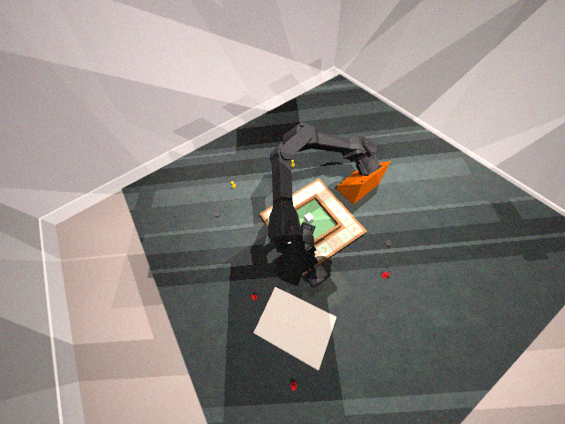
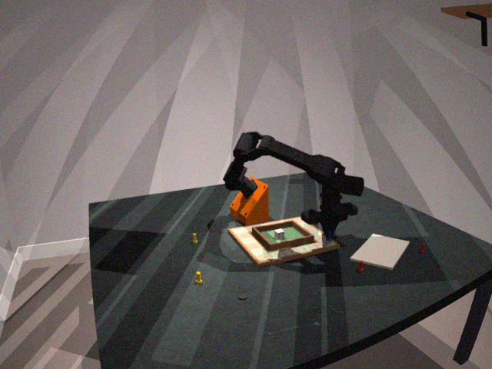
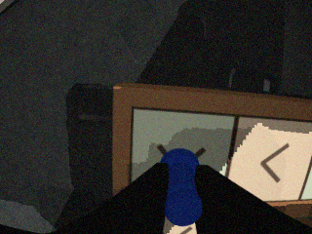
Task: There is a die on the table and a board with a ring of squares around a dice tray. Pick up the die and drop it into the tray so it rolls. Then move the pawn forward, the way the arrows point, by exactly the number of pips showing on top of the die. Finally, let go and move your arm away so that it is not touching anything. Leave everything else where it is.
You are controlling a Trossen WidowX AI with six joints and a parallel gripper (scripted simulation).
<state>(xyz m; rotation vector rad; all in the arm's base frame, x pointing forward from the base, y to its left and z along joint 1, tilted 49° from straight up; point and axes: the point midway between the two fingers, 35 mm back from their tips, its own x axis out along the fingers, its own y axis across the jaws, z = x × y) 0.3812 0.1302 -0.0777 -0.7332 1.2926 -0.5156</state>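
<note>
The blue pawn (image 2: 328,237) (image 3: 181,195) stands between the fingertips of my gripper (image 3: 180,175), which is shut on it at the board's right-hand end in the exterior view. The wrist view shows it over the ring near a corner square. Whether its base touches the board (image 1: 356,229) (image 2: 250,247) (image 3: 122,132) is unclear. The white die (image 1: 308,216) (image 2: 279,234) rests on the green floor inside the tray (image 1: 327,210) (image 2: 293,244); its top pips are too blurred to read. In the top view the arm hides the pawn and fingertips.
A pale panel (image 1: 297,329) (image 2: 380,252) lies beyond the board. Red pieces (image 1: 253,297) (image 1: 385,275) (image 1: 293,385) and yellow pieces (image 1: 233,184) (image 1: 292,162) stand around. Small dark discs (image 1: 387,243) (image 1: 217,215) lie on the table. The orange arm base (image 1: 365,185) (image 2: 258,204) is beside the board.
</note>
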